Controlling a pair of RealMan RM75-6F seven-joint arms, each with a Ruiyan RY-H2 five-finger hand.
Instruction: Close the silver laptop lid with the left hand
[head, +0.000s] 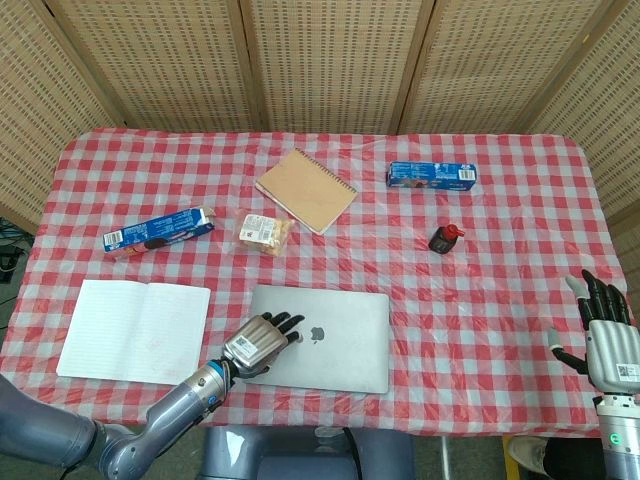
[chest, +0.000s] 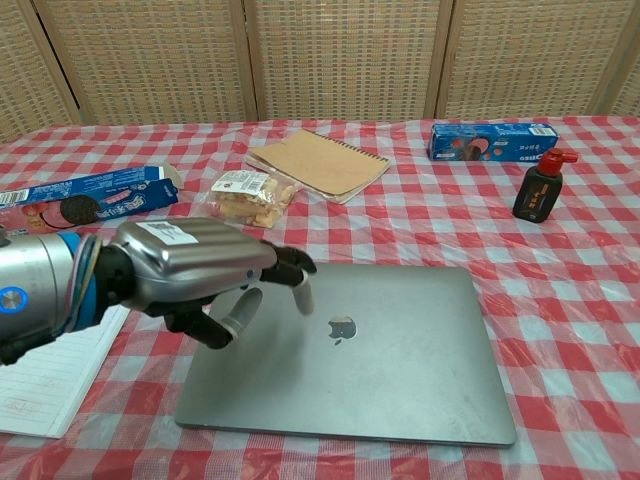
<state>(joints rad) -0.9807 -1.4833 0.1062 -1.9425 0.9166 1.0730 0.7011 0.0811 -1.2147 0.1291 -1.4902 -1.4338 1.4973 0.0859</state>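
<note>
The silver laptop (head: 335, 345) (chest: 400, 365) lies flat near the front edge of the table with its lid down and the logo facing up. My left hand (head: 260, 342) (chest: 190, 275) hovers over the lid's left part with its fingers stretched out and apart, holding nothing. In the chest view the fingertips (chest: 302, 296) sit just above the lid near the logo. My right hand (head: 605, 340) stays off the table's right front corner, fingers spread and empty.
An open white notebook (head: 134, 331) (chest: 40, 370) lies left of the laptop. Farther back are a blue cookie pack (head: 158, 231) (chest: 85, 195), a snack bag (head: 264, 233) (chest: 245, 195), a brown notebook (head: 306, 190) (chest: 318, 163), a blue box (head: 431, 175) (chest: 493, 140) and a dark bottle (head: 445, 238) (chest: 537, 186).
</note>
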